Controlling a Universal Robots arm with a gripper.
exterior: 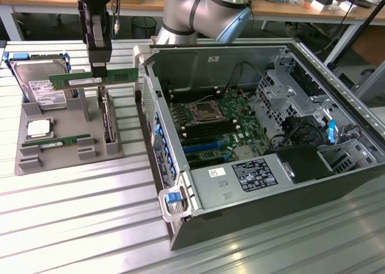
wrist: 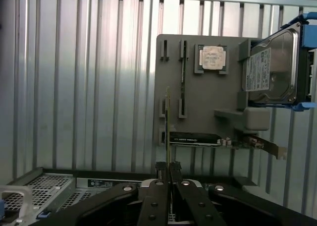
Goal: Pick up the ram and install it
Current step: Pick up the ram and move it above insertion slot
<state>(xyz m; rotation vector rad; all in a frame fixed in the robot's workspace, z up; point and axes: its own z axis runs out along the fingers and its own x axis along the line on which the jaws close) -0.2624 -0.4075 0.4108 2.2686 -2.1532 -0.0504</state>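
Note:
The ram (exterior: 90,80) is a long green stick with a white label. It hangs level in the air above the grey parts tray (exterior: 66,160), at the exterior view's left. My gripper (exterior: 99,66) comes down from above and is shut on its upper edge near the middle. In the wrist view the ram (wrist: 168,127) shows edge-on as a thin line running out from between my gripper's (wrist: 168,167) closed black fingers. The open computer case (exterior: 361,166) lies to the exterior view's right, its motherboard (exterior: 210,115) and dark memory slots exposed.
A second green memory stick (exterior: 57,143) lies in the tray beside a silver processor (exterior: 39,128). A hard drive (exterior: 42,85) stands at the tray's back, and a dark expansion card (exterior: 108,121) stands on edge. Ribbed metal table (exterior: 78,226) surrounds everything.

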